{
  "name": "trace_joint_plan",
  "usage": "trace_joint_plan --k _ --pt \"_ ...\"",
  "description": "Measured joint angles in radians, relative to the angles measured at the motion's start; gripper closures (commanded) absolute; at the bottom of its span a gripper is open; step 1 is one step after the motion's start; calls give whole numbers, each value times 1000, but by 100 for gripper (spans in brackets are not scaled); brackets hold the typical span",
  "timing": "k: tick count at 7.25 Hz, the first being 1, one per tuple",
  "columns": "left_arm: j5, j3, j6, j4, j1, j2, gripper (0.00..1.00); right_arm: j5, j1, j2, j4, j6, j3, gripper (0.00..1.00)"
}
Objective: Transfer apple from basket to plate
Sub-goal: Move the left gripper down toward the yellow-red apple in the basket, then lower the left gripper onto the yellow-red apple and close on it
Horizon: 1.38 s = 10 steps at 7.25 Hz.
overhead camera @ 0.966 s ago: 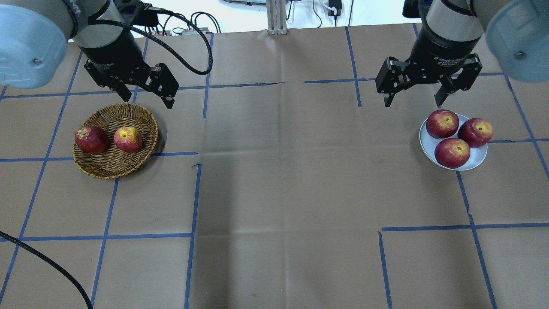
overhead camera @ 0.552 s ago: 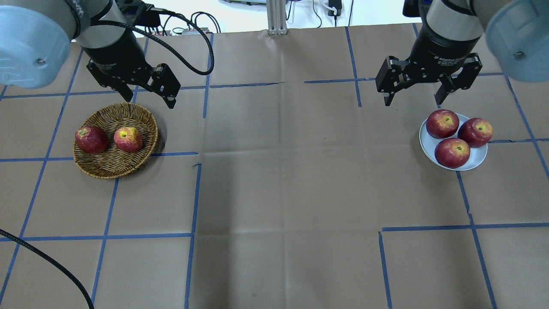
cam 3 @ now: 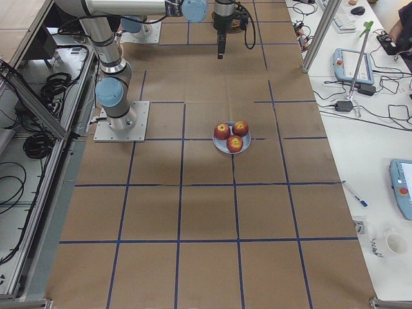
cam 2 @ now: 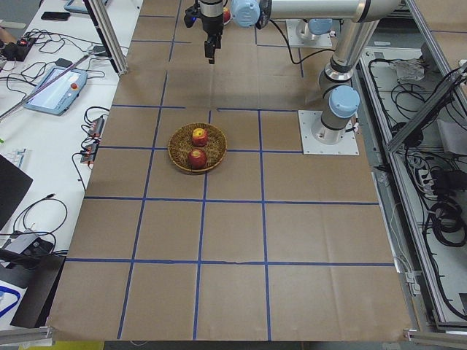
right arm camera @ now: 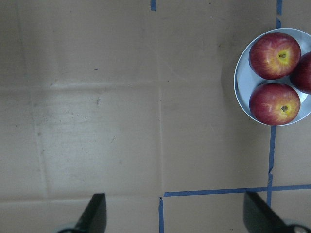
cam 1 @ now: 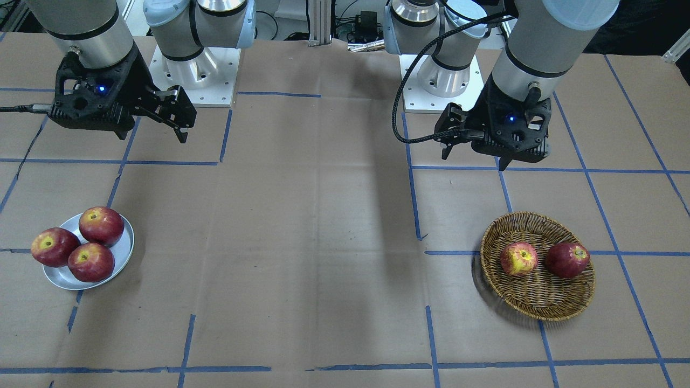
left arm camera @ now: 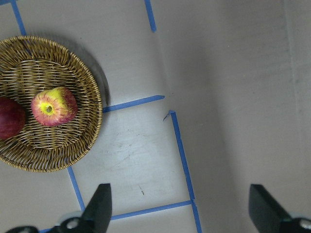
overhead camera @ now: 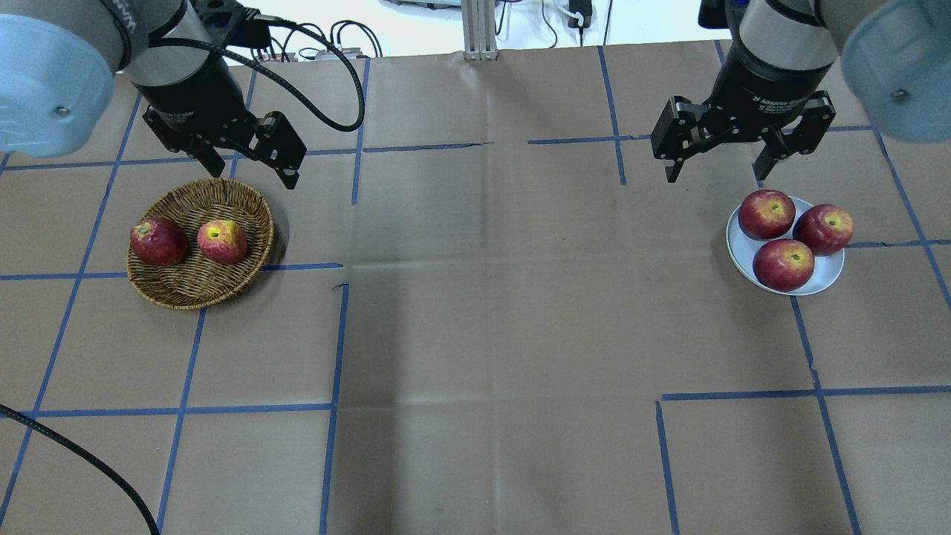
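Observation:
The yellow-patched apple (overhead camera: pixel 221 241) lies in the wicker basket (overhead camera: pixel 186 297) on the table's left, beside a dark red apple (overhead camera: pixel 157 241). It also shows in the front view (cam 1: pixel 518 258) and the left wrist view (left arm camera: pixel 53 107). My left gripper (overhead camera: pixel 254 177) hangs open and empty above the basket's far rim. The metal plate (overhead camera: pixel 826 279) on the right holds three red apples. My right gripper (overhead camera: pixel 717 177) is open and empty, just beyond the plate's far left side. The plate shows at the right wrist view's right edge (right arm camera: pixel 241 80).
Brown paper with blue tape grid lines covers the table. A black cable (overhead camera: pixel 319 67) loops from the left wrist. The two arm bases (cam 1: pixel 188 70) stand at the robot's side of the table.
My left gripper has barely moved over the basket's far rim. The right gripper has barely moved. The apples lie as before.

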Motion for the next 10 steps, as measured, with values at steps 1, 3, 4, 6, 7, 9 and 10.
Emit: trace_joint_plan --k 1,3,4,6,7,9,10 --pt "1 -1 2 0 3 4 1 0 0 0 0 0 0 0" --pt "0 -2 3 0 5 6 1 0 0 0 0 1 1 0" --pt "-1 -3 3 7 7 6 1 0 0 0 0 2 1 0" --pt "-2 -5 13 20 23 2 1 -1 0 0 0 4 1 0" --pt "-3 -9 55 22 54 -3 1 0 0 0 0 4 1 0" --pt "-5 -53 166 84 157 -29 1 0 0 0 0 5 1 0" --pt "-6 -94 212 170 209 -61 1 0 0 0 0 5 1 0"
